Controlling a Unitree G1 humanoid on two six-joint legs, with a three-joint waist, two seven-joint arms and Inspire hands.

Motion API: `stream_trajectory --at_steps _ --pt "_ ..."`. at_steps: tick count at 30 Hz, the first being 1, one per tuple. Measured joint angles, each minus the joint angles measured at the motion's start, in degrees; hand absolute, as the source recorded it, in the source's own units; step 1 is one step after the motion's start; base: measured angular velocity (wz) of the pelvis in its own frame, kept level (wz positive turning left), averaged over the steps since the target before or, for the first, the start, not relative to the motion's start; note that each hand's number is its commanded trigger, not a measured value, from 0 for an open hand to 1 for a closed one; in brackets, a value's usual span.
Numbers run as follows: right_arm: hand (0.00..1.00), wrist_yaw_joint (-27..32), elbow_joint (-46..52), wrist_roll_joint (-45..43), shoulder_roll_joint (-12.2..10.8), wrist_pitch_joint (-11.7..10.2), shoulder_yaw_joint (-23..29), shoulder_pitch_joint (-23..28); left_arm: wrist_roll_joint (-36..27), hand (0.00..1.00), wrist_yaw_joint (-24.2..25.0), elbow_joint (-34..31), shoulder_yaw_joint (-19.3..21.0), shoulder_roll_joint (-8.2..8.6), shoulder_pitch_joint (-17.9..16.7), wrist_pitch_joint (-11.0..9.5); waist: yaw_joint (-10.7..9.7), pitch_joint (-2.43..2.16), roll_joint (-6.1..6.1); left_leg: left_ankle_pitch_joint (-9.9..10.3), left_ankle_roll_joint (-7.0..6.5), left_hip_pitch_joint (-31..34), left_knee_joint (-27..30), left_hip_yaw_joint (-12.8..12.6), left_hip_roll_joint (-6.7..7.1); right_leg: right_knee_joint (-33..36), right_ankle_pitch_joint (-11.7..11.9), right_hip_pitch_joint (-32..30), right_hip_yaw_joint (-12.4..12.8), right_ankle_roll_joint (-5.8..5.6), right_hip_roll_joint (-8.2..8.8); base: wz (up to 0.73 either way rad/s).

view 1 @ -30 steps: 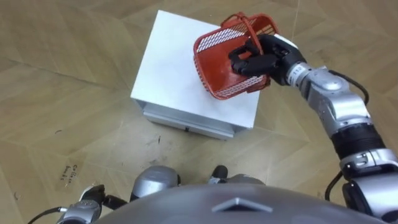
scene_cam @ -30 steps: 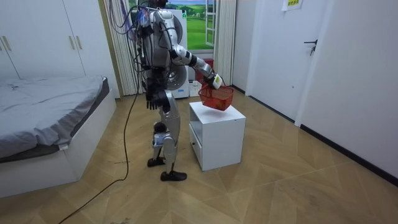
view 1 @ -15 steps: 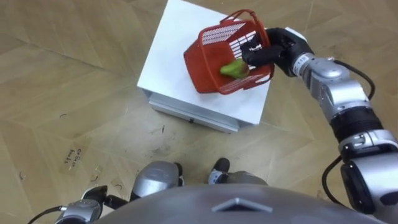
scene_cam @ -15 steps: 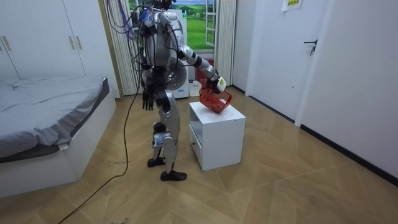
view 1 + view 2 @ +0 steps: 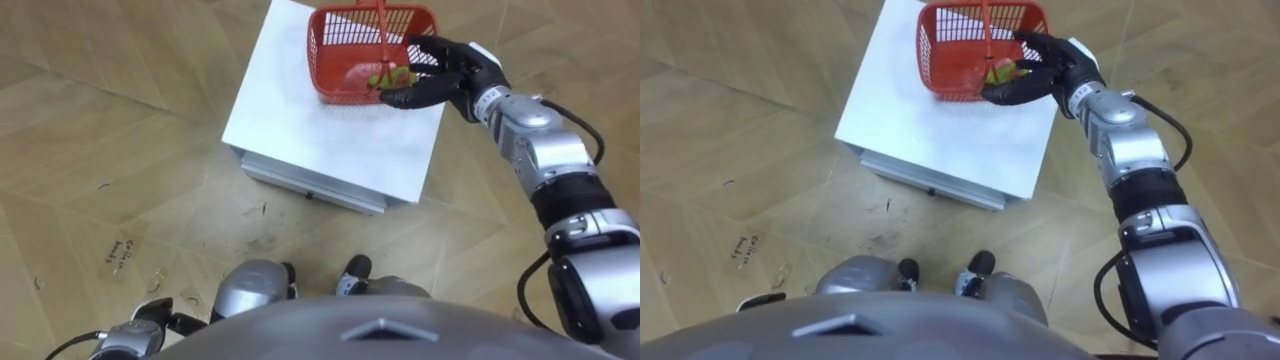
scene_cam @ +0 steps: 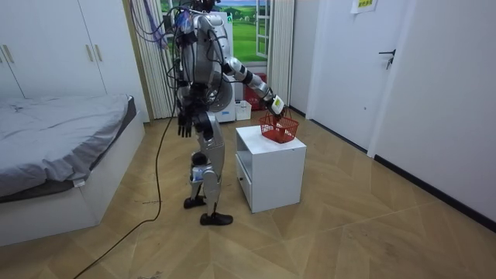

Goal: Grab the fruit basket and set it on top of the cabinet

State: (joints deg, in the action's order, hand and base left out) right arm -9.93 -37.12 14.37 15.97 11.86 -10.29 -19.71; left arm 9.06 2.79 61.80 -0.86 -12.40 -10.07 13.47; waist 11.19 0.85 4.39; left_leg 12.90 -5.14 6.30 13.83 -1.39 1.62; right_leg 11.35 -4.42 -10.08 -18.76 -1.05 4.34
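Note:
The red mesh fruit basket stands upright on the far right part of the white cabinet's top, its handle raised. A green fruit lies inside near the right wall. My right hand is open with fingers spread, right against the basket's right side and holding nothing. In the room view the basket sits on the cabinet with my right arm stretched to it. My left hand hangs open at my side.
I stand close in front of the cabinet, whose drawer front faces me. Wooden floor surrounds it. A bed is at the room view's left, a door at its right.
The basket, tilted and gripped by my right hand above the cabinet a second ago, now stands upright on the top. My right hand has opened and let go.

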Motion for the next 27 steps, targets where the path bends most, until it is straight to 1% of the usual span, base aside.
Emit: stream_trajectory --at_steps 3,8,11,15,19,21,23,24,26,27 --pt "0.0 -0.1 0.0 0.3 0.0 0.0 0.0 0.2 0.1 0.0 0.0 -0.1 0.0 0.18 -0.4 0.0 -0.2 -0.06 0.1 0.0 0.0 0.1 0.0 0.0 0.0 0.3 0.0 0.0 0.0 0.0 0.2 0.0" --pt "0.0 -1.3 0.0 0.3 0.0 0.0 -0.1 0.7 0.7 0.0 0.1 0.1 0.0 0.21 -1.2 0.5 -0.9 -0.65 1.1 0.0 0.0 -0.5 0.0 -0.2 0.03 0.4 0.0 0.4 -0.1 0.0 0.49 0.0" --pt "0.0 -1.3 0.0 0.3 0.0 0.0 -0.5 1.2 0.6 0.0 0.1 0.1 -0.7 0.37 -1.4 1.4 -1.4 -0.64 1.37 0.0 0.0 -1.6 -0.1 -0.2 0.02 0.3 0.0 1.6 -0.1 0.0 0.52 0.0" --pt "0.0 -1.1 -0.2 -0.9 0.0 0.0 -0.5 1.2 0.6 0.0 -0.2 -0.3 -1.6 0.63 -1.4 1.5 -2.1 -0.62 1.65 0.0 -0.01 -1.9 -0.3 -0.4 0.01 0.3 0.0 1.9 -0.1 0.04 0.48 0.0" --pt "0.0 -0.7 0.0 -1.7 0.0 0.0 0.4 1.5 0.6 0.0 -1.5 -0.2 -1.6 0.77 -1.4 1.3 -3.1 -0.63 1.74 0.0 -0.01 -1.9 -0.9 -0.5 -0.12 0.3 0.2 1.8 0.0 0.22 -0.01 -0.01" --pt "0.0 -0.6 0.4 -2.5 0.1 -0.1 0.8 2.0 0.7 0.0 -1.7 -0.1 -1.1 0.76 -1.4 1.0 -3.6 -0.65 1.75 0.0 0.0 -2.4 -1.0 -0.7 -0.22 0.3 0.2 2.0 0.3 0.23 -0.18 -0.06" --pt "0.0 -0.6 4.8 -4.1 0.1 -0.2 2.9 4.5 0.7 0.0 -1.6 -0.3 0.4 0.97 -1.5 0.2 -3.6 -0.65 1.64 0.0 0.02 -3.1 -1.0 -1.6 -0.34 0.2 0.2 2.1 1.4 0.23 -0.46 -0.16" --pt "0.0 -0.6 5.9 -4.3 0.1 -0.4 3.5 5.0 0.7 0.0 -1.5 -0.3 0.9 1.06 -1.5 0.2 -3.7 -0.65 1.56 0.0 0.02 -3.2 -1.0 -1.8 -0.34 0.2 0.2 2.1 1.5 0.22 -0.46 -0.17" --pt "0.0 -0.3 10.2 -5.7 0.2 -1.8 5.5 7.5 0.7 0.0 -1.4 -1.2 2.4 1.12 -1.5 -0.1 -4.7 -0.65 1.35 0.0 0.02 -3.9 -1.1 -2.9 -0.38 0.2 0.2 2.3 2.2 0.21 -0.48 -0.13" --pt "0.0 -0.1 11.4 -6.0 0.1 -2.0 5.8 8.5 0.7 0.0 -1.5 -1.6 3.1 1.16 -1.7 -0.1 -4.8 -0.67 1.35 0.0 0.02 -4.1 -1.1 -3.4 -0.43 0.1 0.2 2.4 2.6 0.21 -0.56 -0.18"
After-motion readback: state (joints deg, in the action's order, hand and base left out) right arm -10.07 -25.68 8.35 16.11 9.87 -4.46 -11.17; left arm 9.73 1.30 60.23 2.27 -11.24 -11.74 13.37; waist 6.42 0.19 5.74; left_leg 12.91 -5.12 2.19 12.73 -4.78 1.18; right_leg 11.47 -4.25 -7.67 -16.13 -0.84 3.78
